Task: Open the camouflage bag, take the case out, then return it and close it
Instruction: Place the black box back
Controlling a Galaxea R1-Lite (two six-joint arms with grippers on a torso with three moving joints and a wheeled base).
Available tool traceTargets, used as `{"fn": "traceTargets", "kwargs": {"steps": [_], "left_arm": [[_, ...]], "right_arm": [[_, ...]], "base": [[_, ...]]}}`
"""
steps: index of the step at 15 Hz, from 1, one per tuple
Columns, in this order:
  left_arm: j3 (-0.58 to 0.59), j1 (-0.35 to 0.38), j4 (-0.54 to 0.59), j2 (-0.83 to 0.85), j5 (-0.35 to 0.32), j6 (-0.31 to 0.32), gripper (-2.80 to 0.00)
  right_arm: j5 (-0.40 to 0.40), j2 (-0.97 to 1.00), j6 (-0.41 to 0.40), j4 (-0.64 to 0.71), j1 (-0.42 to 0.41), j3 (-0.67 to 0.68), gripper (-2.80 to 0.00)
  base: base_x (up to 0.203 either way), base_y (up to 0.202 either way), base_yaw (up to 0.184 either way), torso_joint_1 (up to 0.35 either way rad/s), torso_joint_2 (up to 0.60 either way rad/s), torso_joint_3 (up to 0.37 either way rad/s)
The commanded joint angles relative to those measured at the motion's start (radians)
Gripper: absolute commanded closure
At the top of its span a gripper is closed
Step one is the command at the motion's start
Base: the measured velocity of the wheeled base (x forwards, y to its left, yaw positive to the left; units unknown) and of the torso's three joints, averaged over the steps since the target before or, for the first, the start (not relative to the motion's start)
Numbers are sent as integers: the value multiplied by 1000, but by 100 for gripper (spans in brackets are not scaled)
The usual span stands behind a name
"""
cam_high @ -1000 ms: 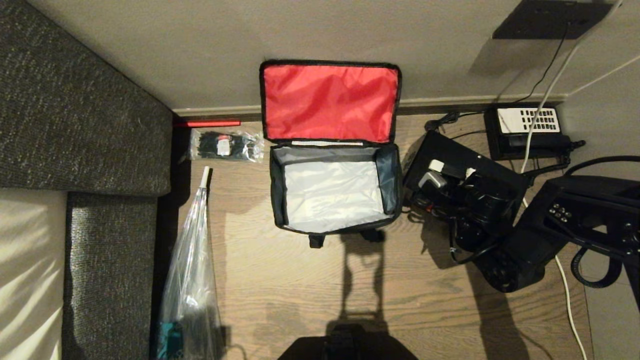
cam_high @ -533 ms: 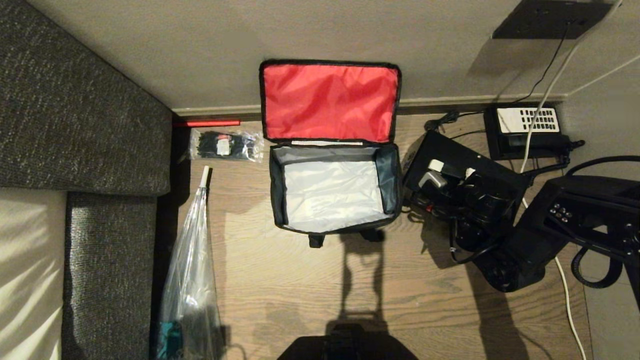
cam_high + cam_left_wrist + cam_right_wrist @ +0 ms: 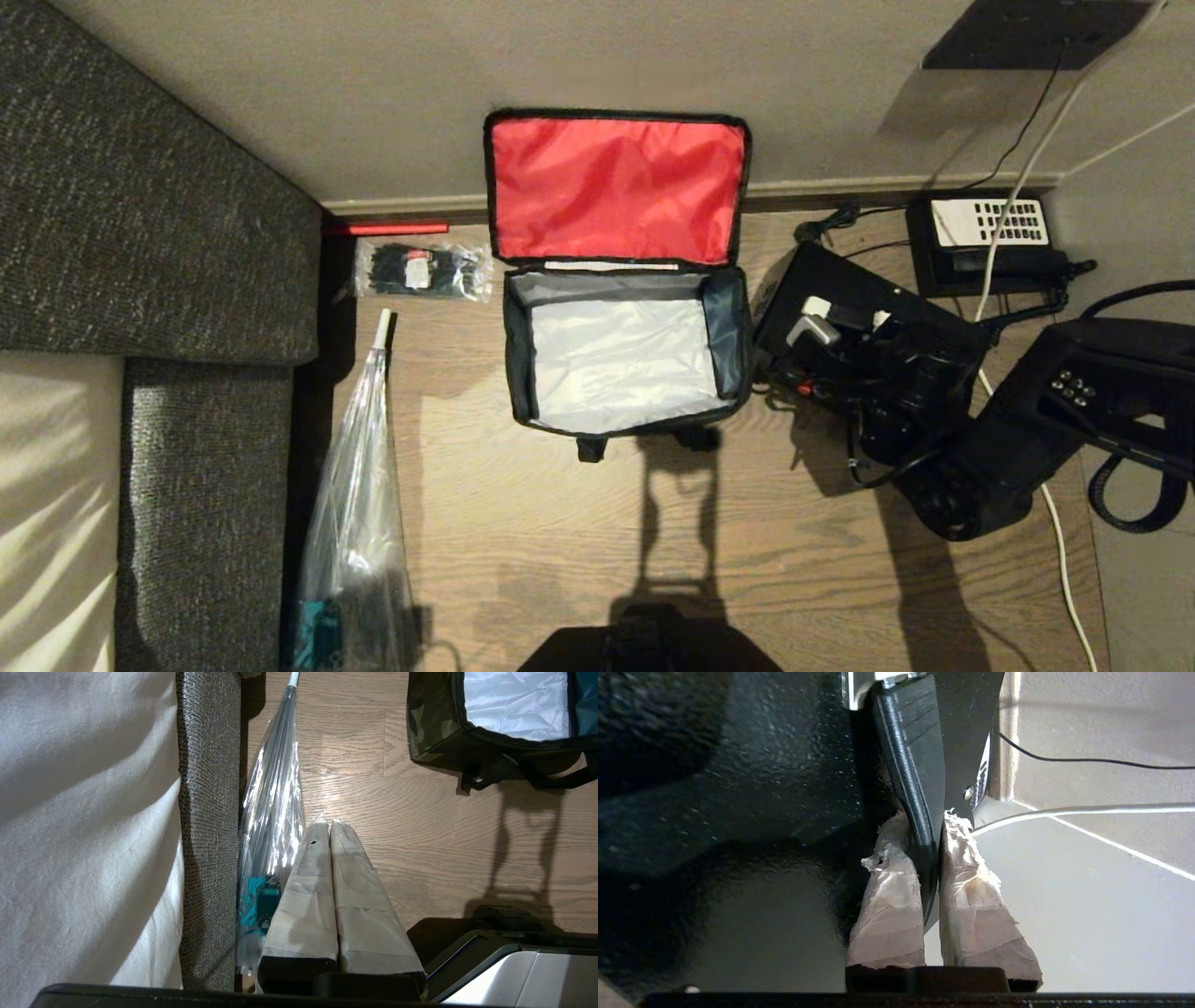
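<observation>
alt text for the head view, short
Top-down view of a wooden floor: the camouflage bag lies open and empty, its red-lined lid flipped back against the wall. To its right, the right end effector grips the flat black case, near a telephone; a clear plastic bag lies left.

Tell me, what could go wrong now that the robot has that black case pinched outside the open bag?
The right tool grips the case only by its handle, so it might slip or twist. Cables and a telephone lie close beside it and could snag. The camouflage bag looks barely wider than the case, so the case could catch on the bag's rim going back in.
</observation>
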Motion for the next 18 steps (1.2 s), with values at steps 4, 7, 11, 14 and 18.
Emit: {"fn": "traceTargets", "kwargs": {"steps": [4, 7, 11, 14, 18], "left_arm": [[3, 0, 0, 0, 0, 0, 0], [3, 0, 0, 0, 0, 0, 0], [3, 0, 0, 0, 0, -1, 0], [3, 0, 0, 0, 0, -1, 0], [3, 0, 0, 0, 0, -1, 0]], "right_arm": [[-3, -179, -67, -21, 2, 27, 0], [-2, -235, -88, -21, 1, 62, 0], [0, -318, -111, -14, 4, 90, 0], [13, -389, -114, 53, 9, 95, 0], [60, -469, -139, 97, 19, 107, 0]], "base": [[0, 0, 0, 0, 0, 0], [0, 0, 0, 0, 0, 0], [0, 0, 0, 0, 0, 0], [0, 0, 0, 0, 0, 0], [0, 0, 0, 0, 0, 0]]}}
